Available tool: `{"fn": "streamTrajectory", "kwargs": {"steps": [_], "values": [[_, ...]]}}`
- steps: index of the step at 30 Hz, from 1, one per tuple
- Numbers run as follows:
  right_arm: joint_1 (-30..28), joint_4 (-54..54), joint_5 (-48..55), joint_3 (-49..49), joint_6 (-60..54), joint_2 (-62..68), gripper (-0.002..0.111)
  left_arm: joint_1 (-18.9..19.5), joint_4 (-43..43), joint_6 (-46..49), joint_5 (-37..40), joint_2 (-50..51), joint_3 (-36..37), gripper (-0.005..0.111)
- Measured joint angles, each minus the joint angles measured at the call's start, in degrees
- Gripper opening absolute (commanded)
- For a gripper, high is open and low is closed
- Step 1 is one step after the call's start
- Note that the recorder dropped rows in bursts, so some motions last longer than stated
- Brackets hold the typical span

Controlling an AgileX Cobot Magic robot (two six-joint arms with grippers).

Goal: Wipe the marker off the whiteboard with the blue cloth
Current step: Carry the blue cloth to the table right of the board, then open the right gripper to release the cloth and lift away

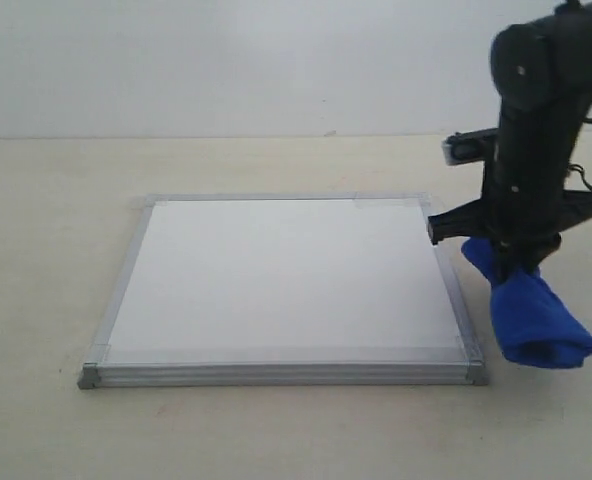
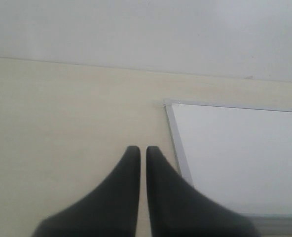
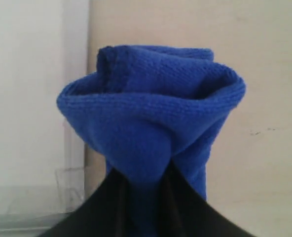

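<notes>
blue cloth (image 1: 532, 318) (rolled) in right hand (image 3: 142, 185)

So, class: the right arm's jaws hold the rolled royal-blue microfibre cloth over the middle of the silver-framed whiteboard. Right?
Not the middle: the exterior view shows the rolled royal-blue microfibre cloth beyond the right edge of the silver-framed whiteboard, in the right arm's jaws.

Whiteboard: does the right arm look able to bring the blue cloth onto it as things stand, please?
Probably yes. The right gripper holds the blue cloth just beyond the right edge of the whiteboard, nothing lies on the board, and the left gripper sits over the table beside it.
</notes>
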Motion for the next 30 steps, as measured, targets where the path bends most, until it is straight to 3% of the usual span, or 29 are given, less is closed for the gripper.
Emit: {"fn": "streamTrajectory", "kwargs": {"steps": [5, 12, 30], "values": [[-4.3, 5.5, -12.8, 9.3, 0.9, -2.8, 0.000, 0.0, 0.0, 0.0, 0.0, 0.0, 0.0, 0.004], [-4.4, 6.9, -23.4, 11.0, -1.1, -2.1, 0.000, 0.0, 0.0, 0.0, 0.0, 0.0, 0.0, 0.004], [-4.4, 6.7, -24.5, 11.0, -7.4, -2.1, 0.000, 0.0, 0.0, 0.0, 0.0, 0.0, 0.0, 0.004]]}}
